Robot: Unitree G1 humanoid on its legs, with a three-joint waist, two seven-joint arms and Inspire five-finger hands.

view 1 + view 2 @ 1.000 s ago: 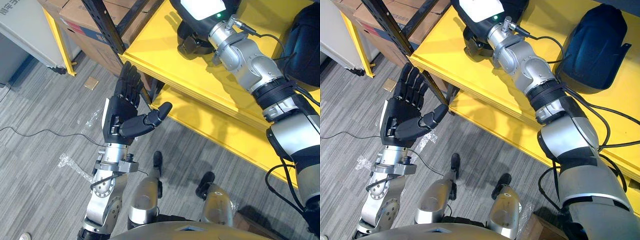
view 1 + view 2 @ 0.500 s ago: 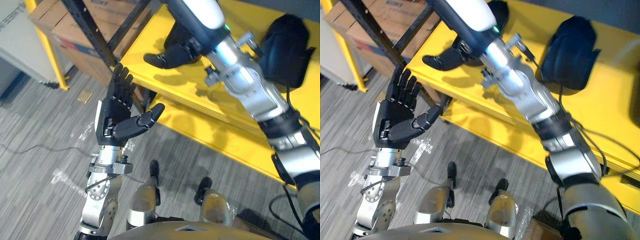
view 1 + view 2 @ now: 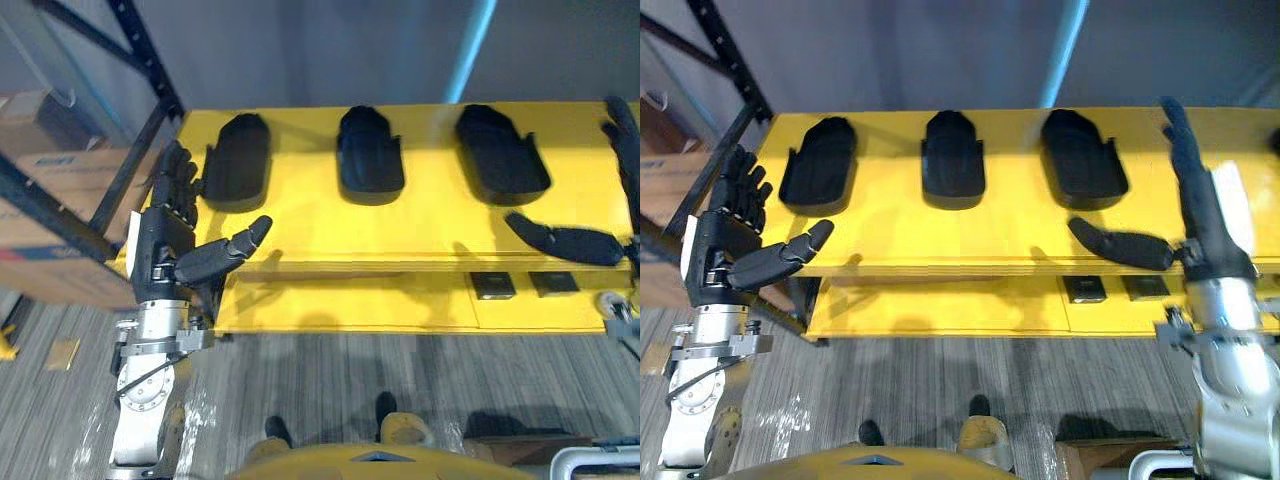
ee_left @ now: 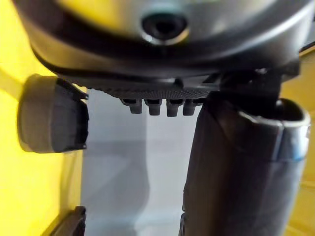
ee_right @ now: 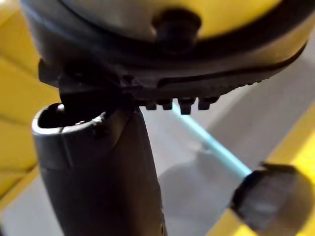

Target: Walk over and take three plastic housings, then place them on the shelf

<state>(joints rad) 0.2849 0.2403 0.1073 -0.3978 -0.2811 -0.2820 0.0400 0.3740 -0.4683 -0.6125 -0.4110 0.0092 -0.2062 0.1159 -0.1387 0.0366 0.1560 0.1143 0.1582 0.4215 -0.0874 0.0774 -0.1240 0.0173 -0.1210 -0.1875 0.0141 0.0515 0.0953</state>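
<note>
The right arm has pulled back off the yellow shelf (image 3: 330, 240), which the camera now faces squarely. The left hand (image 3: 160, 250) hovers empty at the shelf's left end, fingers straight and apart. Three black plastic housings lie apart in a row: left housing (image 3: 237, 160), middle housing (image 3: 370, 155), right housing (image 3: 500, 155). The right hand (image 3: 1200, 235) is empty, fingers spread. Placing looks complete; next, probably lowering both arms clear. No legible writing.

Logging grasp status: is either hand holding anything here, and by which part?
Nothing is held. The left hand and right hand are open beside the yellow shelf, where three black housings lie.
</note>
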